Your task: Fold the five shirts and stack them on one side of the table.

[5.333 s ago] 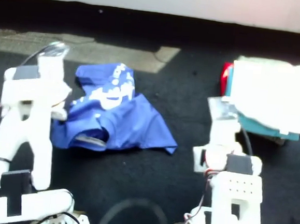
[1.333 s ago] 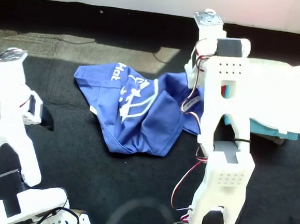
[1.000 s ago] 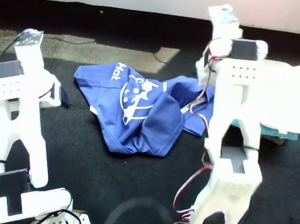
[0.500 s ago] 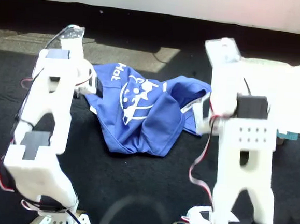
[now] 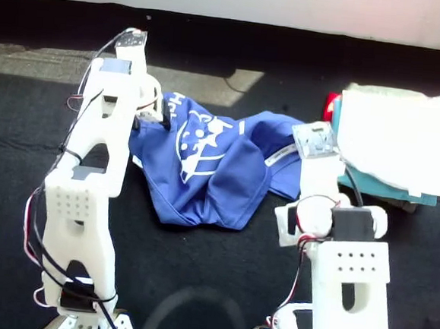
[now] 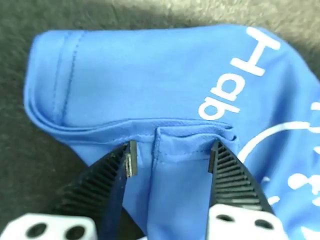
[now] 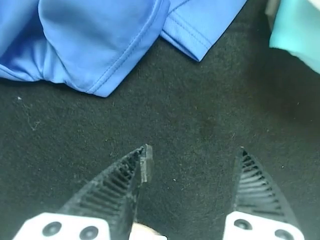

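Note:
A crumpled blue shirt (image 5: 212,164) with white print lies on the black table (image 5: 196,269) between the two arms. My left gripper (image 6: 172,156) is open and low over the shirt's left sleeve corner (image 5: 151,117), its fingers on either side of a raised fold of blue cloth (image 6: 150,75). My right gripper (image 7: 194,159) is open over bare black table, just short of the shirt's near right hem (image 7: 100,40), with nothing between its fingers. In the high view the right arm (image 5: 336,242) stands folded back at the front right.
A stack of folded shirts sits at the right edge: white (image 5: 401,141) on top, teal (image 5: 386,189) beneath, a bit of red (image 5: 331,108) behind. The teal edge (image 7: 297,30) lies close to my right gripper. Bare table lies in front of the blue shirt.
The left arm swung in from the left edge and came down onto the shirt's left corner. The right arm left the shirt's right side and drew back toward the front.

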Available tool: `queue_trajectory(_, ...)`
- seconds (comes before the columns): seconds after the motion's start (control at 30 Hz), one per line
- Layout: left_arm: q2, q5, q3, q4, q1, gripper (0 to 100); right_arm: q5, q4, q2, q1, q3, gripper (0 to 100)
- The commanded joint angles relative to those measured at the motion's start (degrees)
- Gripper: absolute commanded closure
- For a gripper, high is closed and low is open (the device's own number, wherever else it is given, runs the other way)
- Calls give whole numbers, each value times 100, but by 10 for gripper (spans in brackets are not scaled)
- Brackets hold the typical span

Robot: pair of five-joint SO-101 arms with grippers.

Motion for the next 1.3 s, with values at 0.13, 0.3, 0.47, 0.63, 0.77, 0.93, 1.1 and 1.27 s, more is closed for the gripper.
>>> queue_trajectory(0.13,330,26,-1209,677,84,887,-18,-532,-189,-31,567,741)
queue_trajectory(0.3,330,9,-1754,1090,66,990,-18,-971,-189,-31,998,741)
queue_trajectory(0.47,321,9,-2255,1600,57,987,-18,-1042,-189,-31,1095,741)
queue_trajectory(0.63,312,9,-2879,2497,-119,992,-62,-1262,-163,-31,1095,741)
queue_trajectory(0.77,180,9,-3134,2734,-752,992,-62,-1429,-119,-31,1042,740)
queue_trajectory(0.93,-629,-176,-2510,2743,-1745,992,-70,-1446,716,-48,716,739)
queue_trajectory(1.1,-1710,-589,-1130,2743,-2738,992,-378,-1446,1833,-215,-207,738)
queue_trajectory(1.27,-2290,-897,-242,2743,-3407,992,-492,-1411,2659,-1209,-998,738)
